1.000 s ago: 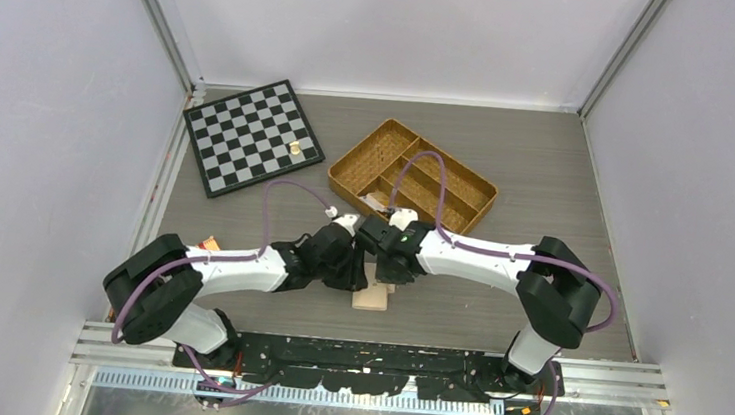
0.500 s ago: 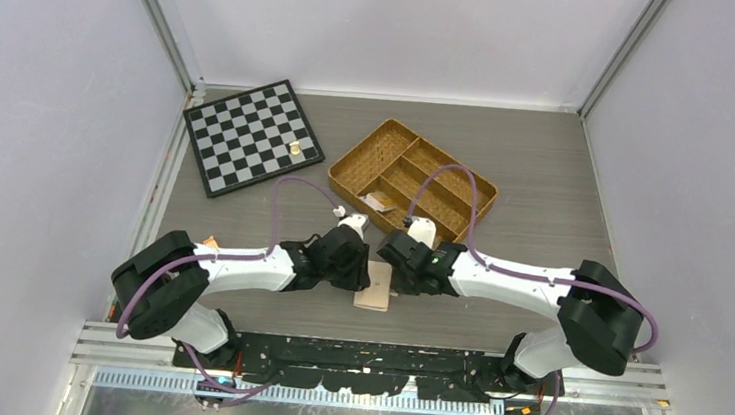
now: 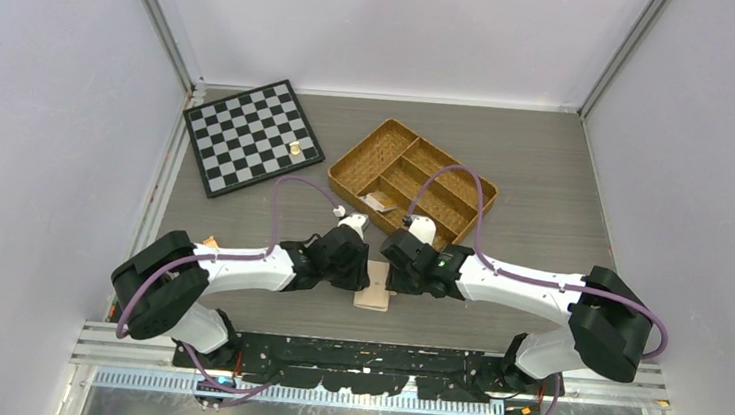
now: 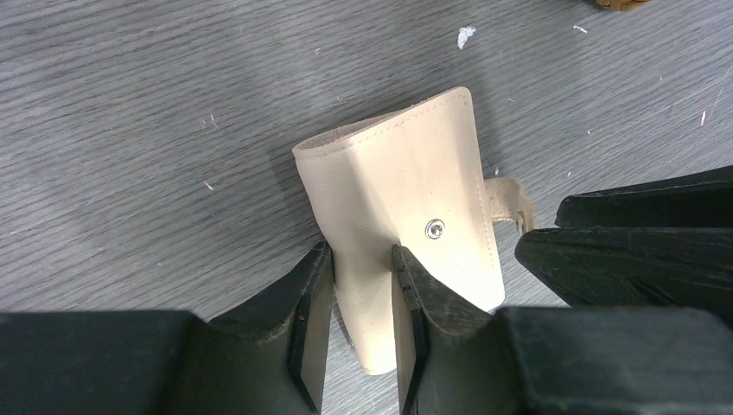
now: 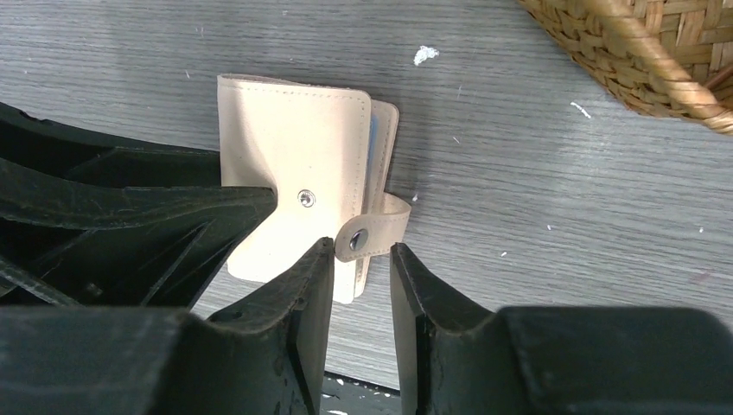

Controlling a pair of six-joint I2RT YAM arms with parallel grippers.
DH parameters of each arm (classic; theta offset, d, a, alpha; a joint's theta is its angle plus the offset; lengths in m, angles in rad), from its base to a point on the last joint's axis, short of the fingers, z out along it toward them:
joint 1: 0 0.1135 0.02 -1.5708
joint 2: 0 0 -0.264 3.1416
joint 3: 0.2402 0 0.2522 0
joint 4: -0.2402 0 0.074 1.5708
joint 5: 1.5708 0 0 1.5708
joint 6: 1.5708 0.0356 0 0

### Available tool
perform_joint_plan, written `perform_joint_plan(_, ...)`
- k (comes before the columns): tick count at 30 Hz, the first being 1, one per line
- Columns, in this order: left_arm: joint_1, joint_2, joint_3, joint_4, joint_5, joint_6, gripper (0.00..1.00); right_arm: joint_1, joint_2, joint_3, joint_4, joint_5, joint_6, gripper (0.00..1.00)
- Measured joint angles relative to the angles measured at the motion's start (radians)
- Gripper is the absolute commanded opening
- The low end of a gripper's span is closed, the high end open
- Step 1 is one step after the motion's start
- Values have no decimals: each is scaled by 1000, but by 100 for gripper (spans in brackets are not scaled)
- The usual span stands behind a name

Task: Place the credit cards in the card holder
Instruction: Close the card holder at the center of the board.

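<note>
Near the table (image 3: 546, 183) front edge, left gripper (image 4: 360, 255) pinches the holder (image 4: 406, 173), right gripper (image 5: 361, 251) closes on its tab (image 5: 380, 226), yet I fear the unsnapped cover springs open.

Top external: fixed high above the near edge, facing steeply down over the whole tabletop (image 3: 546, 183). Left wrist and right wrist: very close, aimed down at the card holder (image 4: 406, 190). Shared by all three: card holder and the grey tabletop around it.
</note>
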Motion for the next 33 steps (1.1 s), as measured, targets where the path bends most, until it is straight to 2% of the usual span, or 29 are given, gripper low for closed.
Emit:
perform_joint_plan(8,0,0,0,0,0,0,30,0,0,0,-10,1,-2,29)
perform_joint_plan(13,0,0,0,0,0,0,30,0,0,0,-12,3,-5,14)
perform_joint_plan(16,0,0,0,0,0,0,30,0,0,0,-14,5,-5,1)
perform_joint_plan(24,0,0,0,0,0,0,29,0,-8,-17,-3,9,-6,0)
perform_joint_plan(33,0,0,0,0,0,0,29,-3,-128,-72,-53,68,9,0)
